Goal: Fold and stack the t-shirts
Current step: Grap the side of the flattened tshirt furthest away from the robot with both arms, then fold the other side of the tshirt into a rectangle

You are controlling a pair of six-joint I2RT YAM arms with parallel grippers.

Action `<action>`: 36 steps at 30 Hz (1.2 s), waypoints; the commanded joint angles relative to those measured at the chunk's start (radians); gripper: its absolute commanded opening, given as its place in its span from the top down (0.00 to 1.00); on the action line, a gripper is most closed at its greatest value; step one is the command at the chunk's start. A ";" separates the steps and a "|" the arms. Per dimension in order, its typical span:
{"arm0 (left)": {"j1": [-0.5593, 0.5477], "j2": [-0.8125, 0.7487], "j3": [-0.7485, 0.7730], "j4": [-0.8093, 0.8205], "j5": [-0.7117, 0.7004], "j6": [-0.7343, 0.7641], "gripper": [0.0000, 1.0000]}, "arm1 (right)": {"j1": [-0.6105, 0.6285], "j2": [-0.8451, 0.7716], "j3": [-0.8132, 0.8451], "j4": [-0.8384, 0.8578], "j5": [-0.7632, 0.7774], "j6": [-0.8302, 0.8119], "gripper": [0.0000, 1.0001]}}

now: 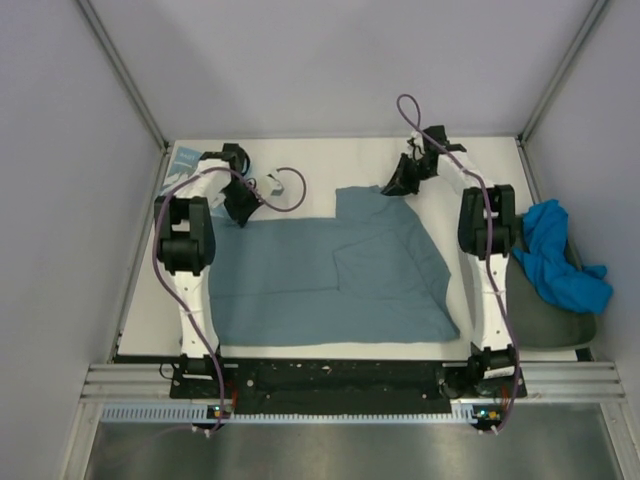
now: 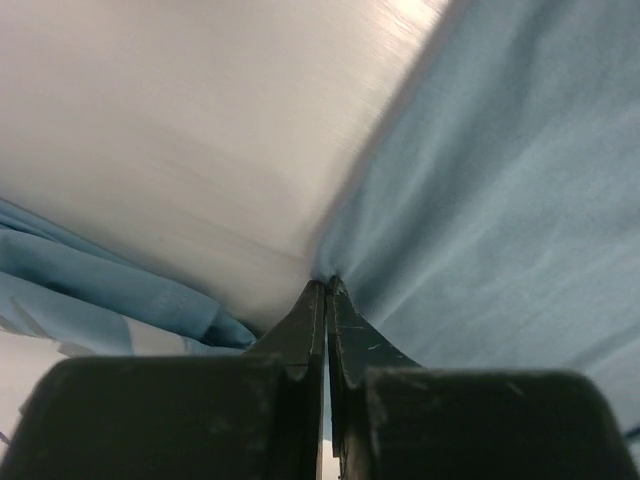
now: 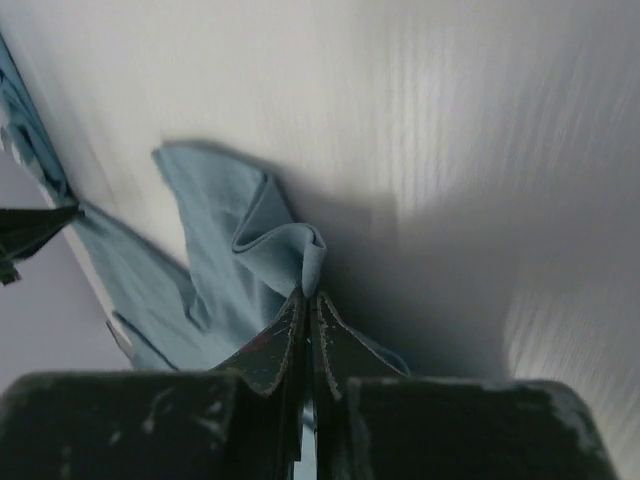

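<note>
I am pressing both claws together on cloth. My left claw (image 2: pixel 326 290) is pinching the far left edge of the slate shirt (image 1: pixel 330 270). My right claw (image 3: pixel 308 297) is pinching a small bunched fold at its far right corner. The shirt is lying spread across the middle of the surface (image 1: pixel 330 150), with its right part already doubled over itself.

I am judging the risks from here. My right claw is holding only a thin pucker of cloth, so it may be slipping free as soon as I am lifting. It may also be gripping just the top layer, so the layer below would be staying behind and the fold would be coming apart. If my two claws are travelling unevenly, the hem will be skewing and creases will be forming. The left corner is sitting just beside another teal piece (image 1: pixel 184 160), which I could be dragging along.

I am counting three shirts. One is the slate shirt, spread out. One is the blue shirt (image 1: pixel 560 255), crumpled on the tray (image 1: pixel 545 322) at the right. The third is the teal piece with white marks at the far left corner, mostly hidden. I am also counting two claws, one tray and one surface.
</note>
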 commanded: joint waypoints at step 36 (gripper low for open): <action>0.026 -0.819 -0.846 0.148 -0.271 0.086 0.25 | 0.071 -0.974 -1.191 0.007 0.019 -0.255 1.00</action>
